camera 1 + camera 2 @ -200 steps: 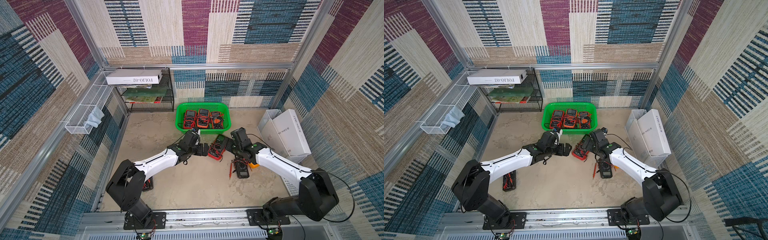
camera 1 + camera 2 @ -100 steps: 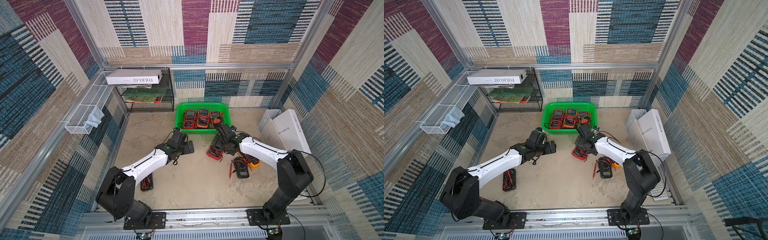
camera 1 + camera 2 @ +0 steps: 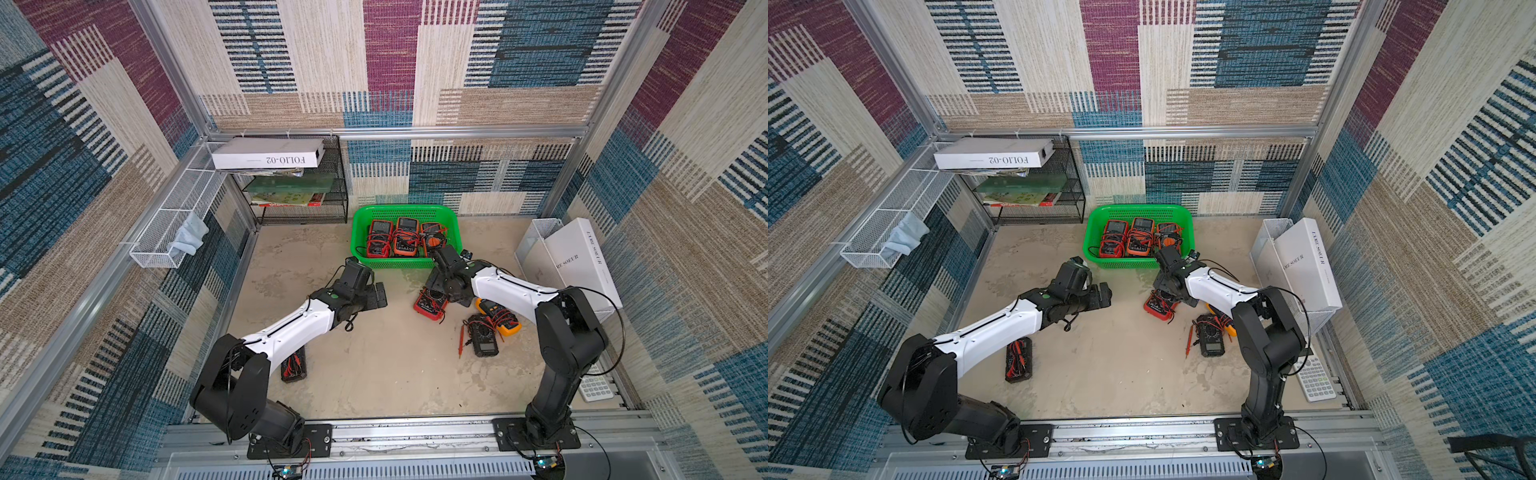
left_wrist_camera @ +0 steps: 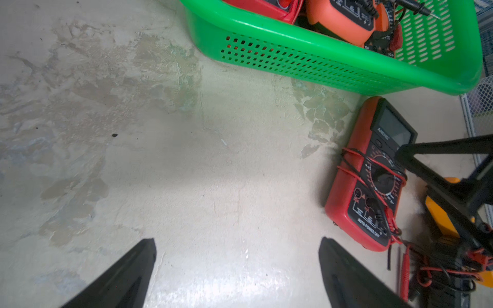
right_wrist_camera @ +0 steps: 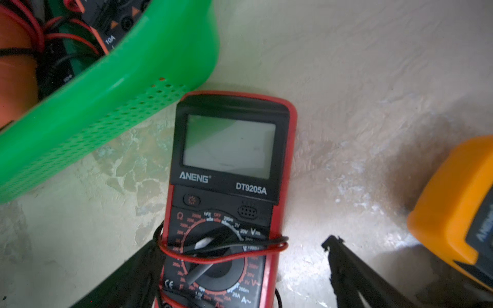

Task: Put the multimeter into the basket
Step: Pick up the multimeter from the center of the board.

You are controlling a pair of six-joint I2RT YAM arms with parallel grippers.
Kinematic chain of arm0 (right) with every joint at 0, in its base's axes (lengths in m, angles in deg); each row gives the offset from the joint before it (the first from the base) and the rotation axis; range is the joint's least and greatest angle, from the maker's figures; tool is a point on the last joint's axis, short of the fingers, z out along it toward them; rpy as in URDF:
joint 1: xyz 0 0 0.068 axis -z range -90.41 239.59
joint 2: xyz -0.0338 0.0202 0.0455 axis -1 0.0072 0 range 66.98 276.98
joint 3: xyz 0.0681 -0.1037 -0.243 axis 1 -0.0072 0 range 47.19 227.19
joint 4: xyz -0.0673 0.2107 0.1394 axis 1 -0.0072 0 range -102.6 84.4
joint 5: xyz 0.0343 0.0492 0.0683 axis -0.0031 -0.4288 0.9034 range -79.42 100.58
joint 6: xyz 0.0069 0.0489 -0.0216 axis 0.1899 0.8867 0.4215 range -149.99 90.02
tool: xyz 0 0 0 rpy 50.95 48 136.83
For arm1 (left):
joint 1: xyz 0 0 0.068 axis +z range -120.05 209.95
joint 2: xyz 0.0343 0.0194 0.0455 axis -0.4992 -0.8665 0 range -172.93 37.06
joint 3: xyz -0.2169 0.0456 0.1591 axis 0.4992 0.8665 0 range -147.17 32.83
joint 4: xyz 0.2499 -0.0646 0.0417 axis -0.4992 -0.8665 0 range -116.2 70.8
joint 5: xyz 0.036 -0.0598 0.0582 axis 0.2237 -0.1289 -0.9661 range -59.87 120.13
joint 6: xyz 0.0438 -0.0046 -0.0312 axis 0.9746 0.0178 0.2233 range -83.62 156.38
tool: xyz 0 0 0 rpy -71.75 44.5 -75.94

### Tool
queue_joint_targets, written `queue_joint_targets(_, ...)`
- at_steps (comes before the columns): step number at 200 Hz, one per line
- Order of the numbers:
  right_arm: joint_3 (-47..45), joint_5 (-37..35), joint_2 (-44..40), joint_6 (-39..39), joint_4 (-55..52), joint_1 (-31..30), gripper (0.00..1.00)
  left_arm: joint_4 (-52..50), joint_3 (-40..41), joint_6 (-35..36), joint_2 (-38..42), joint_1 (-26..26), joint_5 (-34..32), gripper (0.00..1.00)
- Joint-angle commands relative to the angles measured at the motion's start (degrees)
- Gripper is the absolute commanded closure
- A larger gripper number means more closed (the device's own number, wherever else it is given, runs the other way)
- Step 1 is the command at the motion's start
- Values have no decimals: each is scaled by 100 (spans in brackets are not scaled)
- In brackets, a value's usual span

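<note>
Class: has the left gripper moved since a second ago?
Yes. Against the basket, the left gripper has drawn back toward the rack side, away from the red multimeter.

White arm shells [image 3: 291,330], black joints [image 3: 237,374]

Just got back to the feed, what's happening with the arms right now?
The right gripper hangs open over the red multimeter, jaws either side of it, not yet closed. That meter lies on the table beside the green basket, which holds three meters. The left gripper is open and empty over bare table.
</note>
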Motion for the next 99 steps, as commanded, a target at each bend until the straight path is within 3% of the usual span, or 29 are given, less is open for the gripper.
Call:
queue_joint_targets(1,135,-45,148,-175,119,18,0,151,3,-33,-9,1,96,0)
queue_joint_targets(99,424,42,712,-432,294,147,0,283,64,-82,-92,1,185,0)
